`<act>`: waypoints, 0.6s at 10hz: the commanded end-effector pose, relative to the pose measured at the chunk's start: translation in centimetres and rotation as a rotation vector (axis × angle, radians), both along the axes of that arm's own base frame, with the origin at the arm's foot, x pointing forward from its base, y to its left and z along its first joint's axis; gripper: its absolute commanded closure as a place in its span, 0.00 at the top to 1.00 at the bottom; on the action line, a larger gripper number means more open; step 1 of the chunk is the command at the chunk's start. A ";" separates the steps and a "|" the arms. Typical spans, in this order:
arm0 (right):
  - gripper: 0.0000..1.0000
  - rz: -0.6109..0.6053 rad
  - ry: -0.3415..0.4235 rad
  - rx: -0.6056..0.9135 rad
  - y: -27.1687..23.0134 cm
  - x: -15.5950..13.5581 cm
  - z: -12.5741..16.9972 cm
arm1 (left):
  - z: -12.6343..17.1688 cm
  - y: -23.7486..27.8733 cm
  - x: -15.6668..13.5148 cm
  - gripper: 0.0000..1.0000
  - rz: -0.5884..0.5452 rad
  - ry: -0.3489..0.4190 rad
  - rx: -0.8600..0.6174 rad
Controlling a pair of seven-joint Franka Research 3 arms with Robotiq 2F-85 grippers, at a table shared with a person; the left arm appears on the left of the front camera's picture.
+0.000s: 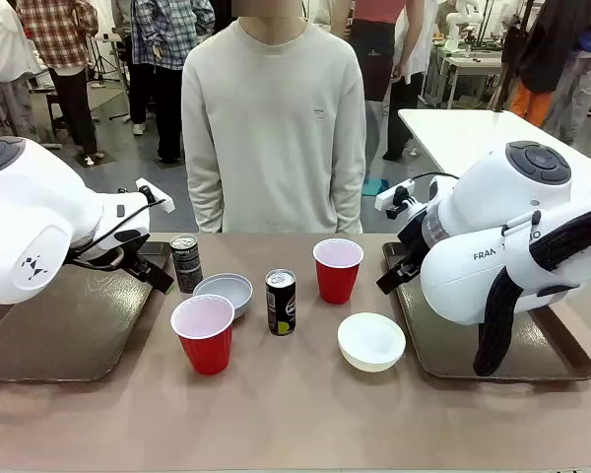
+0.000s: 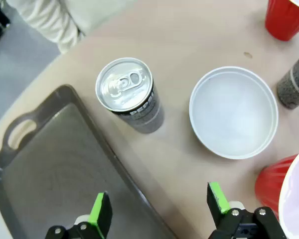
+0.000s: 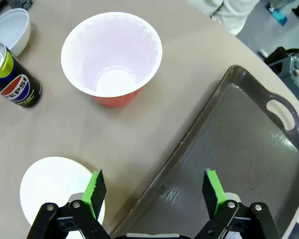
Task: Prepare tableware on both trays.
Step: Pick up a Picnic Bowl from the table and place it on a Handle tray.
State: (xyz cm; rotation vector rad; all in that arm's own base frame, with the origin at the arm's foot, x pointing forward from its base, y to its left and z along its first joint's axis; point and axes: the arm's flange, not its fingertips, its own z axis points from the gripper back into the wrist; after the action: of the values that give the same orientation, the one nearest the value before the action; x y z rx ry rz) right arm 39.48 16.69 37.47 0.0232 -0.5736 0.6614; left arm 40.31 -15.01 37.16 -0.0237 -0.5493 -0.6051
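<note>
Red cup [image 3: 112,59] beside tray [image 3: 239,164], white bowl [image 3: 50,191] by parted fingers [image 3: 95,191]

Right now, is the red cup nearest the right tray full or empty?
Empty: the right wrist view looks into the cup, showing its bare white bottom.

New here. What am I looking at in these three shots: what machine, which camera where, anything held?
Two white robot arms, the left arm and the right arm, face a person across a table. The front view looks over the table from the robot's side. The two wrist views look down along each arm's two-finger pincer: the left pincer and the right pincer, both open, holding nothing. Between the left tray and the right tray stand the near cup, far cup, left can, middle can, grey-blue bowl and white bowl.
</note>
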 end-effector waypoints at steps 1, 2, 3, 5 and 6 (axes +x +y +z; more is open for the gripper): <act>1.00 0.000 0.000 0.000 0.0 0.0 0.0 | 0.0 0.0 0.0 1.00 0.000 0.000 0.000; 1.00 0.000 0.000 0.000 0.0 0.0 0.0 | 0.0 0.0 0.0 1.00 0.000 0.000 0.000; 1.00 0.000 0.000 0.000 0.0 0.0 0.0 | 0.0 0.0 0.0 1.00 0.000 0.000 0.000; 1.00 0.000 0.000 0.000 0.0 0.0 0.0 | 0.0 0.0 0.0 1.00 0.000 0.000 0.000; 1.00 0.000 0.000 0.000 0.0 0.0 0.0 | 0.0 0.0 0.0 1.00 0.000 0.000 0.000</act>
State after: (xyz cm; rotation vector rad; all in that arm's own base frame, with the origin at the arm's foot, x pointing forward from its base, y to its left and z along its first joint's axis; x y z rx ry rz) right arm 39.48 16.68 37.47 0.0230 -0.5736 0.6611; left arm 40.31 -15.02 37.16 -0.0237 -0.5493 -0.6053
